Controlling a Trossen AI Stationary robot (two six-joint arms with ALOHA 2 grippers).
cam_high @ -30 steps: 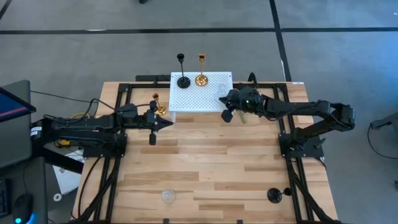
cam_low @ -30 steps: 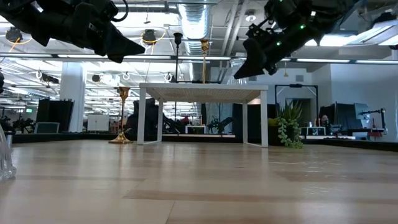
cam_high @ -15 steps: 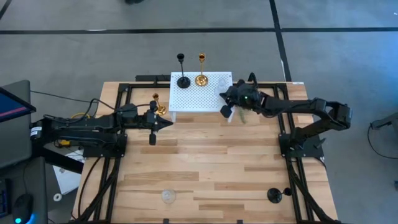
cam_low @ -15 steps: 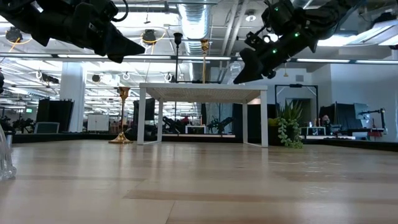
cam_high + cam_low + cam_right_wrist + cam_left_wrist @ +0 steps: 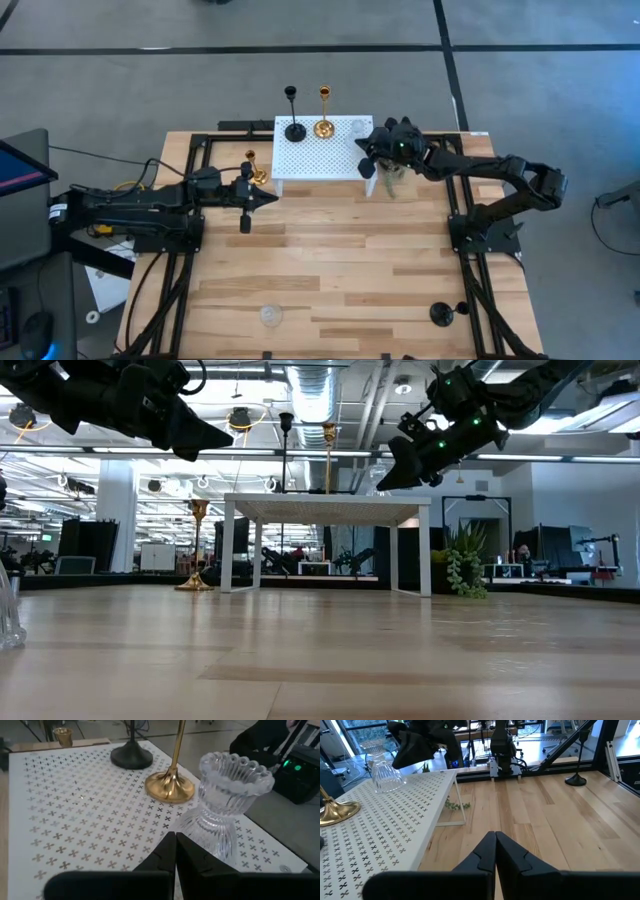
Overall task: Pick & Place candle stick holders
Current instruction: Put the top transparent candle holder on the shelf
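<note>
Over the last second the right gripper [image 5: 368, 168] had drawn back from the front edge of the white perforated stand [image 5: 310, 160] and swung up toward its right end; the left arm had not moved.

Going left to right in the high view: a clear glass holder [image 5: 270, 316] stood at the lower left of the pale wooden plank table [image 5: 330, 270]. The left gripper [image 5: 246, 197], fingers pressed together on nothing, waited left of centre, just in front of a shiny gold holder with a short stem [image 5: 254, 170] on the table beside the stand. On the stand stood a black holder with a thin stem [image 5: 294, 128], a tall gold one [image 5: 323, 126], and a ribbed clear glass one [image 5: 222, 810] at its right end. The right gripper, fingers also closed and empty, sat close by that glass. A second black holder [image 5: 442, 313] stood at the lower right.

Judging by this, the glass had been placed, and the next move likely called for reaching a holder still on the table.

Beyond the table, the low view showed an open workshop with ceiling ducts and a green plant [image 5: 462, 570].
</note>
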